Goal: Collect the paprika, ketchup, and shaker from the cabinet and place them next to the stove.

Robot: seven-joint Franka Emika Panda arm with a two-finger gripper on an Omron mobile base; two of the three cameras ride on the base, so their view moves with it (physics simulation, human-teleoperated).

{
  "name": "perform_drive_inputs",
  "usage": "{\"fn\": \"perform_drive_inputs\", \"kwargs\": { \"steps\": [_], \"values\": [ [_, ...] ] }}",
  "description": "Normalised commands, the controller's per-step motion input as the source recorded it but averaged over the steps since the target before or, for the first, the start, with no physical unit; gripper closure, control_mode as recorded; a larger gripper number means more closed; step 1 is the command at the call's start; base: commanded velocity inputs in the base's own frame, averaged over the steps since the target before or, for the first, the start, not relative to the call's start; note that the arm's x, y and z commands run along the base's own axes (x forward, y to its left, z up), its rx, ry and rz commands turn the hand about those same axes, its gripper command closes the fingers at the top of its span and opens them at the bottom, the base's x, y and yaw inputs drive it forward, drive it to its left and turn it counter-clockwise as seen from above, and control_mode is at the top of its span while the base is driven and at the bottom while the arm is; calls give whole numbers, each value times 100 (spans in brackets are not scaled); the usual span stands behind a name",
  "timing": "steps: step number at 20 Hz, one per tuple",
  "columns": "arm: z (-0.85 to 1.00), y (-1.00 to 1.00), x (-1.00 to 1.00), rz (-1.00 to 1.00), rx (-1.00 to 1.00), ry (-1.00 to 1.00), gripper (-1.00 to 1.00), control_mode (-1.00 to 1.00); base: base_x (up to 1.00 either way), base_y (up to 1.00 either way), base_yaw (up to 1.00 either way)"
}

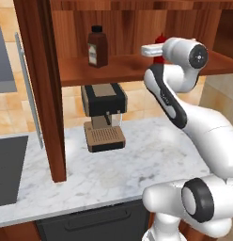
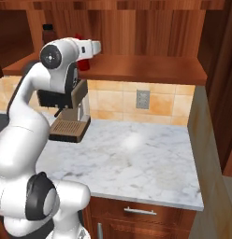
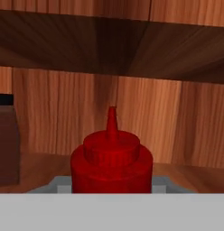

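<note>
**Ketchup in the jaws on the cabinet shelf**

The ketchup point(image 3: 112, 162) is a slim all-red squeeze bottle with a ribbed cap and pointed nozzle, upright on the cabinet point(image 1: 132, 68) shelf, right of the brown paprika point(image 1: 97, 46). The arm reaches level into the cabinet; its gripper point(image 1: 158, 52) is clamped around the ketchup

Arm reaching into the cabinet point(image 2: 136, 28)
The ketchup point(image 2: 82, 63) is standing on the shelf behind the white hand; the paprika point(image 2: 48, 32) is peeking out behind; a coffee machine point(image 2: 71, 114) is sitting on the marble surface point(image 2: 136, 158).
</note>
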Motion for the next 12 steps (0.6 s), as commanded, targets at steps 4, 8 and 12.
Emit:
{"fn": "perform_drive_inputs", "kwargs": {
  "steps": [4,8,12],
  "values": [
    [3,-16,-93,13,-7,0,100,-100,0,0,0],
    [0,-14,-99,16,-5,0,100,-100,0,0,0],
    [0,-2,-100,9,-1,-2,100,-100,0,0,0]
  ]
}}
